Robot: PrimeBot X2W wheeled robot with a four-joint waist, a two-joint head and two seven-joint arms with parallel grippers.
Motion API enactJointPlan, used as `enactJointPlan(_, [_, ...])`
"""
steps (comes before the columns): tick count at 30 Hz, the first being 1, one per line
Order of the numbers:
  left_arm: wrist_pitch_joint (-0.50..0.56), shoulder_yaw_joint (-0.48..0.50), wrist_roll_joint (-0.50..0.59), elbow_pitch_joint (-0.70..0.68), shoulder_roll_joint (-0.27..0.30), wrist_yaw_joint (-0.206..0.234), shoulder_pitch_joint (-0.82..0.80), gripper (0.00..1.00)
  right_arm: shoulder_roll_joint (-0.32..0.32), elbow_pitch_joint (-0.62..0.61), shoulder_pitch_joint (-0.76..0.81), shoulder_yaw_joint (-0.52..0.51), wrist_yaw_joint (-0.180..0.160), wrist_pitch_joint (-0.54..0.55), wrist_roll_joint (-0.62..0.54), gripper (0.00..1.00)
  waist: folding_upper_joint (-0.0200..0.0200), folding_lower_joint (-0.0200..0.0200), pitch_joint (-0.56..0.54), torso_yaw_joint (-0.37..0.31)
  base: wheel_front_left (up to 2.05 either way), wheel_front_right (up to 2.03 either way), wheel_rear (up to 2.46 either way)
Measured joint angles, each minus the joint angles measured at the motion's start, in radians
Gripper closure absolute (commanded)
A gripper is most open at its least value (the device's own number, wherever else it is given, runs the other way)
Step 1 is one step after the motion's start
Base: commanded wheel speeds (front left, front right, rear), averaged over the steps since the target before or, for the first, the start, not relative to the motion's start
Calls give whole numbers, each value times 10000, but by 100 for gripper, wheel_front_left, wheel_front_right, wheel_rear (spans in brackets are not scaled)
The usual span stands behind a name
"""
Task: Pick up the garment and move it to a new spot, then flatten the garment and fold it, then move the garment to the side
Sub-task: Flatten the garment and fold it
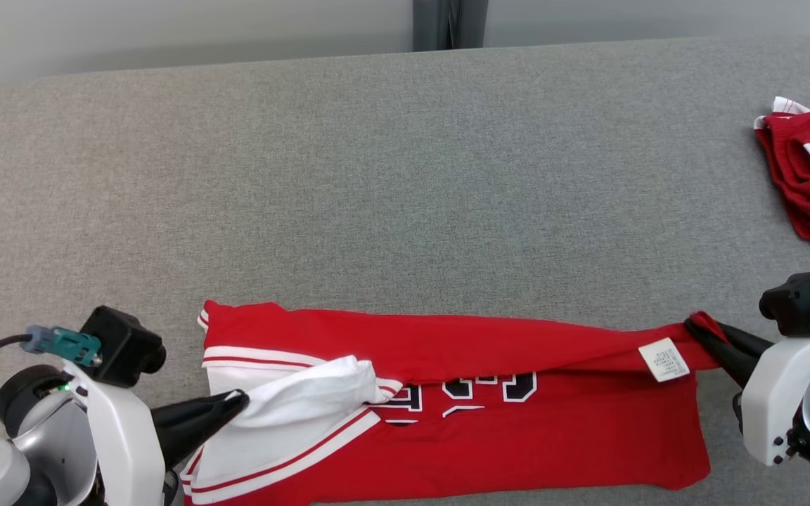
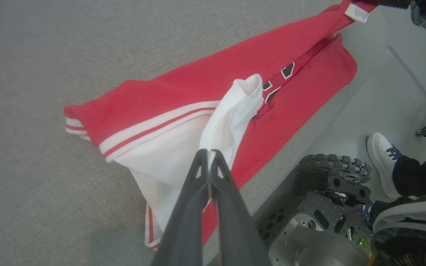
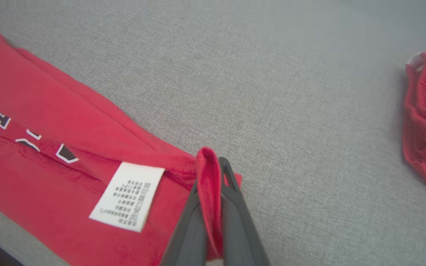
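Red shirt [image 1: 517, 436] lying part-folded on a grey table [image 1: 405, 176]
Shirt at six o'clock; left claw [image 1: 242, 399] clamps its white sleeve at eight o'clock, right claw [image 1: 693, 325] its red hem at three o'clock

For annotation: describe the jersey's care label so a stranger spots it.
On the grey table, a red jersey lies along the near edge. At its end pinched by the right claw sits the care label: the one small white printed rectangle.
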Motion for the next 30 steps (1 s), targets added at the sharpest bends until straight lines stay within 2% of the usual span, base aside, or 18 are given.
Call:
enactJointPlan(14, [-397,374,-272,-140,121,-236,-179,100,109,117,-49,-121,0,-577,-428,100,0,0,-81,-9,0,0,0])
enactJointPlan(24, [585,0,-798,-525,422,-408,-70,100,-115,-224,8,407,0,21,491,100,0,0,-111,-79,0,0,0])
enactJointPlan(30, [922,-146,-802,-397,324,-397,-64,100,-268,-173,39,545,0,518,734,100,0,0,-62,-93,0,0,0])
